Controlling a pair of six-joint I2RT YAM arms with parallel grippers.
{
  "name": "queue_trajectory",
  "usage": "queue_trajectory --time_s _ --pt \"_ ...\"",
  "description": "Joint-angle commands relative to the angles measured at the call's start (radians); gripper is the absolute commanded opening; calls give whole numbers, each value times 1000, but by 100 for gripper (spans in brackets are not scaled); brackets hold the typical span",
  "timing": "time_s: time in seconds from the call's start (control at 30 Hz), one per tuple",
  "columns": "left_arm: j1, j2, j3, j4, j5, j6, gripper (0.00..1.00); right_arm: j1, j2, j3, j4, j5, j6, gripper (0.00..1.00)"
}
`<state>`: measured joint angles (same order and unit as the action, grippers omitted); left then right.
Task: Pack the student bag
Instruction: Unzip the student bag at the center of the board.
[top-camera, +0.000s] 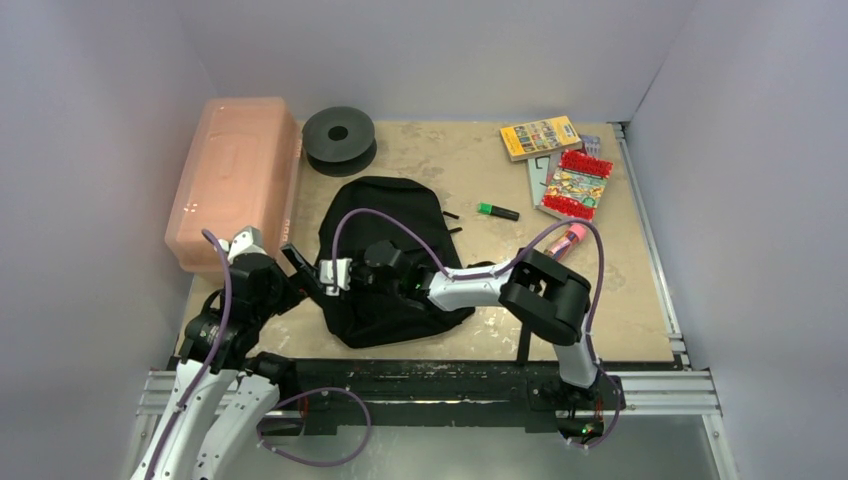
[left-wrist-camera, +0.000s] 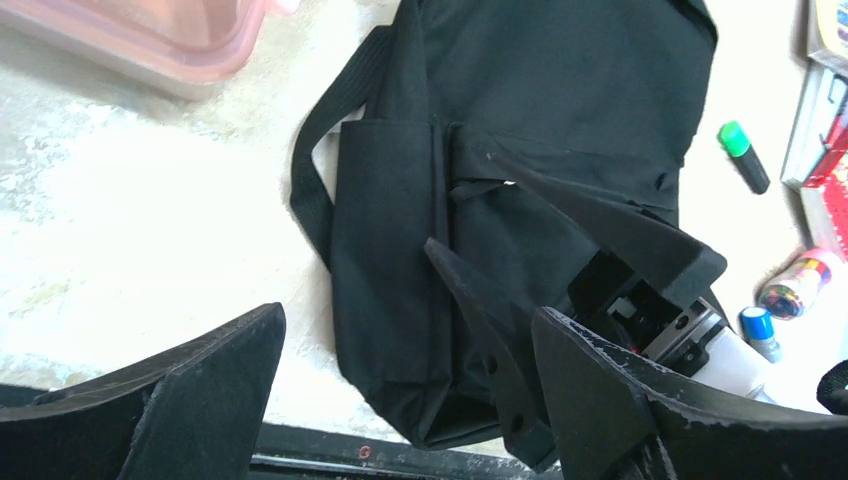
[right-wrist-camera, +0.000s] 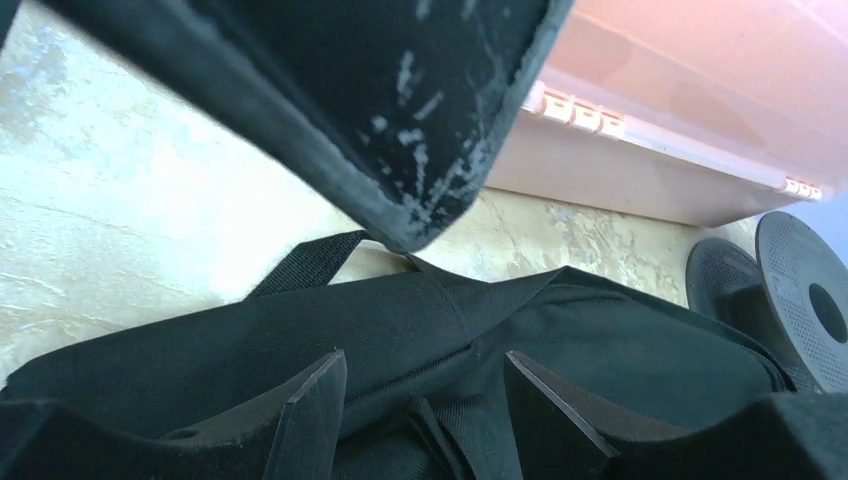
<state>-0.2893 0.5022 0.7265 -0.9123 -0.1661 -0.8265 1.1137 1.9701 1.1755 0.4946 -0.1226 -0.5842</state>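
You have a mottled beige table (top-camera: 470, 180) closed in by plain grey-white walls (top-camera: 430, 50). The soft black fabric backpack (top-camera: 385, 215) lies flat near the middle of it, toward the near edge.

To the backpack's left sits a pink translucent plastic box (top-camera: 235, 175). Just beyond the backpack is a black round spool (top-camera: 339, 138). To its right lies a green-capped highlighter (top-camera: 497, 211), and farther right a yellow book (top-camera: 540, 137) and a red-edged booklet (top-camera: 575, 186).

Your right arm stretches across the backpack's near half and hides part of it. A black webbing strap (left-wrist-camera: 310, 170) loops out from the backpack toward the box.

Your left claw (top-camera: 272, 258) hangs spread wide at the backpack's left edge, holding nothing. Your right claw (right-wrist-camera: 425, 375) stands partly apart, tips nearly level above the fabric, with no fold visibly pinched.
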Motion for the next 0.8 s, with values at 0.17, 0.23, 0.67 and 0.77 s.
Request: queue_trajectory --time_s 0.17,0.23,0.67,0.77 --pt "-4 2 26 15 9 22 93 3 75 31 114 210 -37 57" --pt "-4 5 26 15 12 24 93 2 77 23 123 219 -32 56" --pt "-4 73 11 23 11 -29 92 -8 28 20 123 221 222 0" --pt "-4 129 -3 85 82 -54 92 -30 -51 -55 163 169 370 0"
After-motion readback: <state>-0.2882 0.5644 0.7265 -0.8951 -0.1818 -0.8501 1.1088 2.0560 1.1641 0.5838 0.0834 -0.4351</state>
